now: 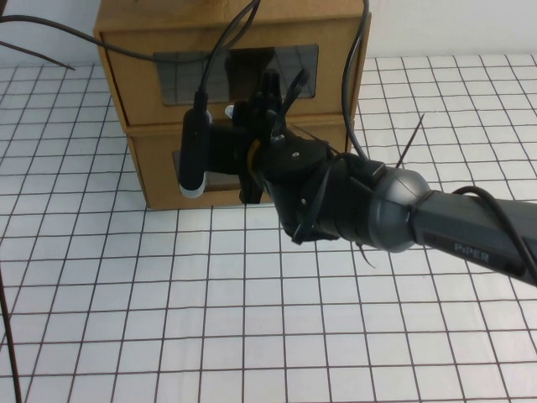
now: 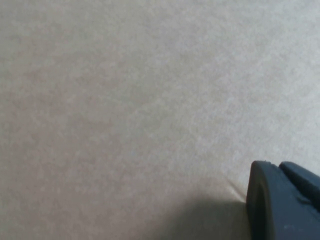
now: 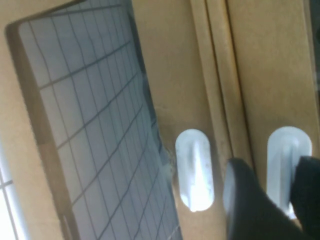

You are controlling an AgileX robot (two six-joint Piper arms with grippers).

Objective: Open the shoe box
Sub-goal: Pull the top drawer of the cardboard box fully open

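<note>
Looks like a robotics lab bench to me, not anybody's home or shop. The table (image 1: 168, 319) is covered edge to edge in a white sheet ruled with a grid (the sort used for placing things). There's a dark arm (image 1: 453, 227) with PIPER printed on it, a camera (image 1: 195, 155) strapped near its wrist, and loose black cables (image 1: 357, 84) hanging across the shot. The only props are two stacked cardboard boxes (image 1: 130, 84), a white handle (image 3: 286, 150) stuck on each.
</note>
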